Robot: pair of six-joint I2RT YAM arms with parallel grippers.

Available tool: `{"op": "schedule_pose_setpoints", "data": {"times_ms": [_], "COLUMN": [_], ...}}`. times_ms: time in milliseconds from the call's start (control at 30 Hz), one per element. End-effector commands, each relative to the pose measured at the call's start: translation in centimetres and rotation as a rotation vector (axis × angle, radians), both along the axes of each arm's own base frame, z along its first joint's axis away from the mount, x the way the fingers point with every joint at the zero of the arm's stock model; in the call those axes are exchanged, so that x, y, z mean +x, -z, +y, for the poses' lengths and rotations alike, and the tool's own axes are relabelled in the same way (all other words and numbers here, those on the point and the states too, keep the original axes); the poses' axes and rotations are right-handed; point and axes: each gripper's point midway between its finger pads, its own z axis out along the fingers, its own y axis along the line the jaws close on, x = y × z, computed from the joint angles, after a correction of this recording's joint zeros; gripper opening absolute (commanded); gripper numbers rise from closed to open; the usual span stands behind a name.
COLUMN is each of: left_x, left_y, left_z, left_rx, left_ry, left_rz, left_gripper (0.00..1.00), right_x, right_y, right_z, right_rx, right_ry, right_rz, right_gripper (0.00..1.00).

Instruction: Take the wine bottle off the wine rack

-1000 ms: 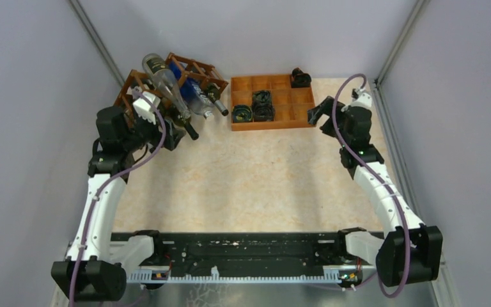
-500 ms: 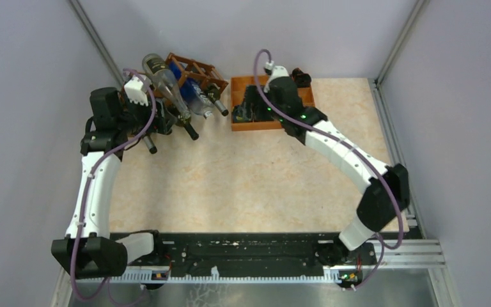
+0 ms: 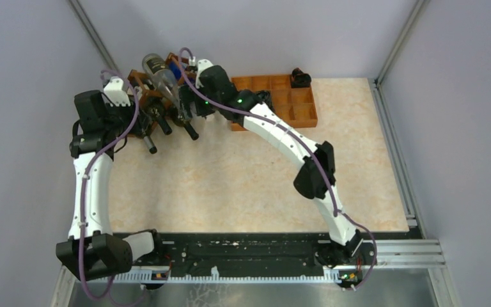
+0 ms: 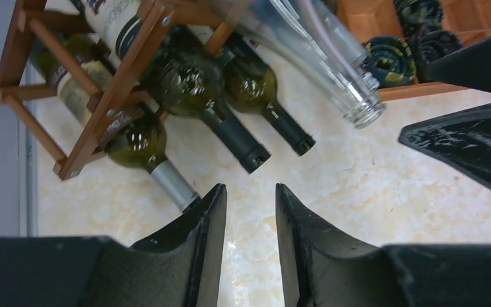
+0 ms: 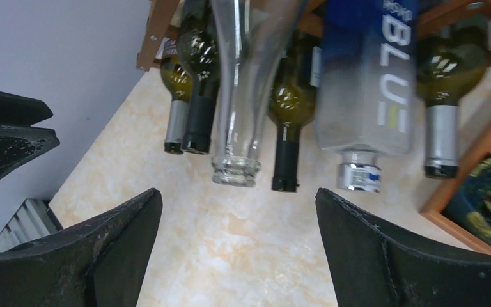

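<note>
While the right claw (image 5: 236, 256) gapes before the clear bottle (image 5: 246, 83), crowded necks risk knocks; left claw (image 4: 249, 249) partly open, empty.

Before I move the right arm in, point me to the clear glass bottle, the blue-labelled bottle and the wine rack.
clear glass bottle (image 5: 236, 171): right wrist view, on its open mouth rim.
blue-labelled bottle (image 5: 371, 77): right wrist view, on the blue label.
wine rack (image 4: 112, 96): left wrist view, on a front wooden slat.

An orange-brown compartment tray (image 3: 297, 102) lies at upper centre of the top view, on a pale marbled tabletop (image 3: 243, 185); dark coiled items (image 4: 390, 56) fill some cells; a small black object (image 3: 300, 78) sits at its far-right corner.
</note>
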Motion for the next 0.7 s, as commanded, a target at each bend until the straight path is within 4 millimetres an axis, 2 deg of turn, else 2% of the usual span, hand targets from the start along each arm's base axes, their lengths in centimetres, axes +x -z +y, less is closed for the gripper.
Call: {"op": "schedule_pose_setpoints", "data": {"times_ms": [0, 167, 367, 667], "left_x": [-1.1, -1.6, -2.0, -2.2], "left_y": [0.7, 1.4, 2.0, 1.1], "left_z": [1.1, 0.9, 0.5, -0.1], "left_rx": [0.019, 0.022, 0.016, -0.005], "left_ry": [-0.051, -0.036, -0.016, 0.012], "left_rz": [0.017, 0.04, 0.053, 0.035], "left_gripper": [0.4, 0.48, 0.52, 0.54], "right_x": [-1.0, -0.5, 0.4, 2.4], "right_y": [0.3, 1.1, 1.6, 2.3], "right_z": [2.0, 3.3, 4.7, 5.8], "right_rx": [-0.009, 0.031, 0.062, 0.131], "right_ry": [-0.073, -0.087, -0.104, -0.112], "right_rz": [0.017, 0.013, -0.02, -0.021], "right_gripper": [0.89, 0.85, 0.83, 0.8]}}
